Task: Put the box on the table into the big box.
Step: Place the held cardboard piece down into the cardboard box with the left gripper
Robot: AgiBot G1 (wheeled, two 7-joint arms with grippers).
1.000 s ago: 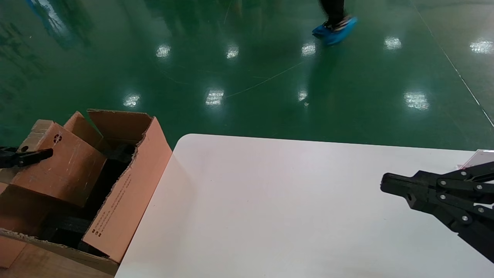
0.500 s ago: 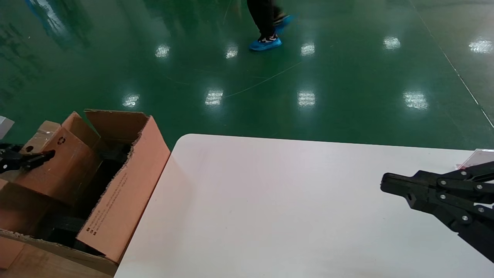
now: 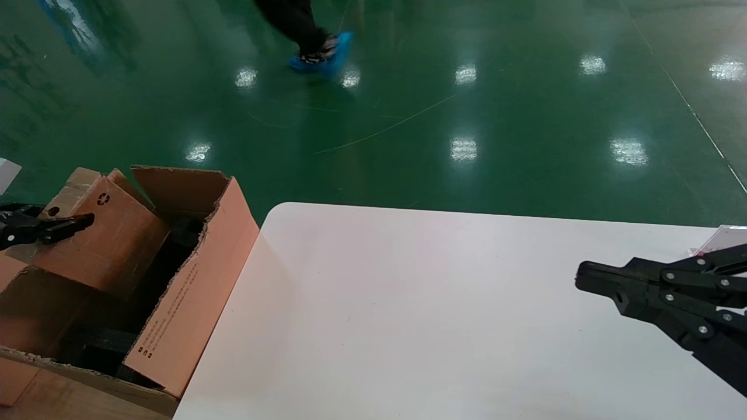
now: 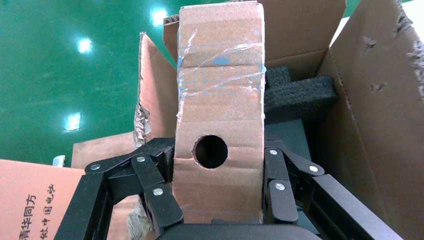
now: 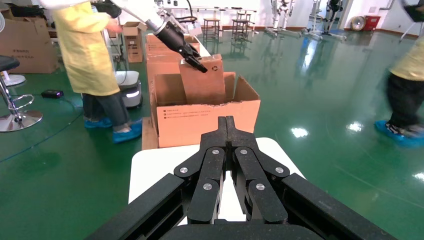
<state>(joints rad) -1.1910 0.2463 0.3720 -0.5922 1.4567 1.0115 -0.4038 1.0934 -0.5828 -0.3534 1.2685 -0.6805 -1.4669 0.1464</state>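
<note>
Left wrist view is showing my left gripper (image 4: 218, 200) clamping the box (image 4: 220, 115) by its sides, holding it tilted over the big box (image 3: 192, 280) with black foam padding (image 4: 300, 95) inside, while my right gripper (image 3: 583, 277) is hovering pinched together above the table (image 3: 437, 315).

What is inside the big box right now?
Black foam padding lines the big box. The left gripper holds the box partly lowered inside. The carton's floor beneath is hidden.
</note>
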